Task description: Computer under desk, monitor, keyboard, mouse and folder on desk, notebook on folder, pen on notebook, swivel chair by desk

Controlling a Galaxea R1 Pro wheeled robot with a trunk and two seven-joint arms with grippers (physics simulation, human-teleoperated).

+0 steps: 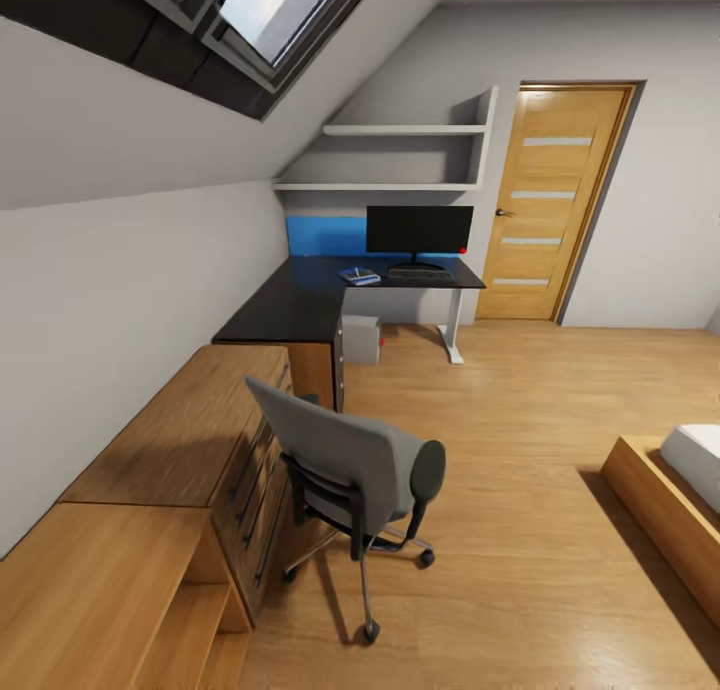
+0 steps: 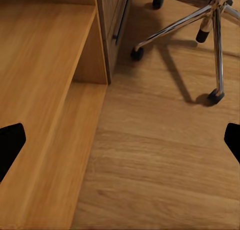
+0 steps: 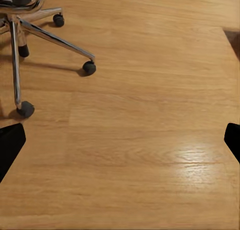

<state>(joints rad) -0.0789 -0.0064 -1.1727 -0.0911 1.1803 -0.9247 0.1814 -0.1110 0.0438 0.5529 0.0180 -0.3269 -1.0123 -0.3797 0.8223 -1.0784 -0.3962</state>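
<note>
In the head view, the swivel chair (image 1: 350, 470) stands on the light wood plank floor (image 1: 520, 490), just beside the low wooden drawer cabinets (image 1: 190, 440) and well apart from the desk (image 1: 300, 305). Its grey backrest faces the camera and its seat points away from the cabinets. The black L-shaped desk sits in the far corner, one leg running along the left wall and the other along the back wall. The monitor (image 1: 419, 230) stands upright on it, its long axis parallel to the back wall. The keyboard (image 1: 419, 271) lies just in front of the monitor, its long axis along the same line. The blue folder (image 1: 359, 276) lies flat left of the keyboard, with something small on top; what it is cannot be told. The computer (image 1: 361, 339) stands on the floor under the desk. In the left wrist view, the left gripper (image 2: 120, 142) has its fingertips (image 2: 10, 142) wide apart over floor and cabinet, near the chair's castors. In the right wrist view, the right gripper (image 3: 120, 142) is likewise spread, holding nothing, above the floor.
</note>
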